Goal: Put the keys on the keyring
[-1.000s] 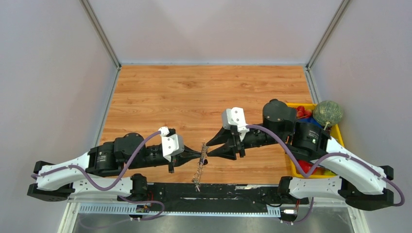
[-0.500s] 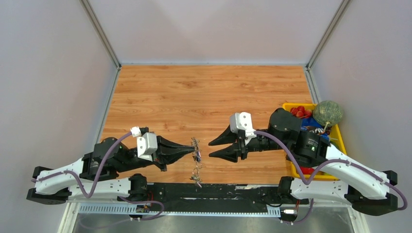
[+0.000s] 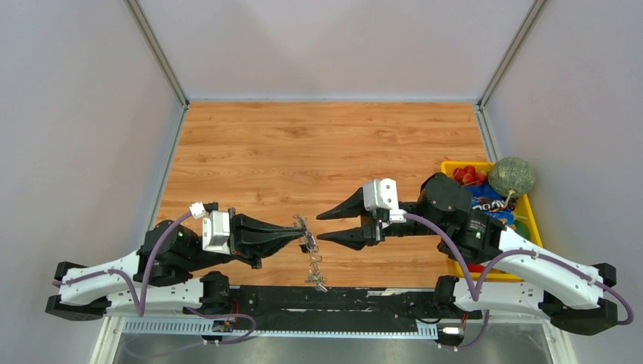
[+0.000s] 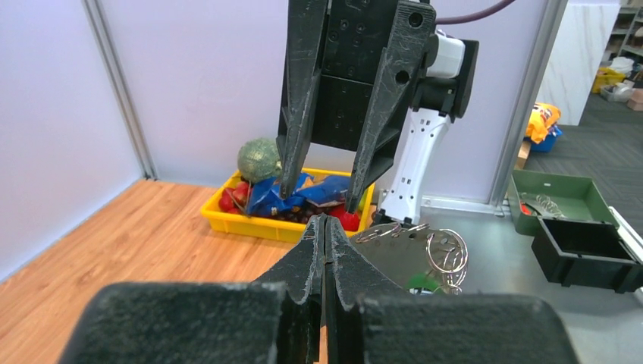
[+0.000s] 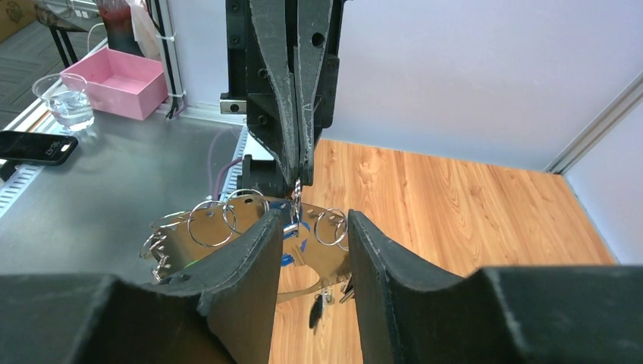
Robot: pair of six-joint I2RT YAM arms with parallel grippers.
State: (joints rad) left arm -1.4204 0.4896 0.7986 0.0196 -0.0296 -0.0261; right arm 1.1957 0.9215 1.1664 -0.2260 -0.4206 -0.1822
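The keyring [image 3: 308, 241] is a silvery metal piece carrying several small split rings, and it hangs in the air between the two grippers. My left gripper [image 3: 301, 230] is shut on its top edge, jaws pressed together [image 4: 324, 221]. In the right wrist view the keyring [image 5: 176, 246] hangs below the left fingers [image 5: 298, 163]. The keys dangle from it: a blue-tagged one [image 5: 296, 230], a dark one [image 5: 315, 314] and a green-tagged one [image 4: 422, 282]. My right gripper [image 3: 319, 228] stands open just right of the keyring, holding nothing [image 5: 313, 220].
A yellow bin [image 3: 531, 208] with red fruit, a snack packet and a green melon [image 3: 511, 176] sits at the right edge, behind the right arm. A black rail [image 3: 334, 299] runs along the near edge below the hanging keys [image 3: 315, 274]. Walls close in both sides.
The grippers, almost tip to tip a second ago, are still close together. The left arm drew back left with the keyring. The right gripper opened wider.
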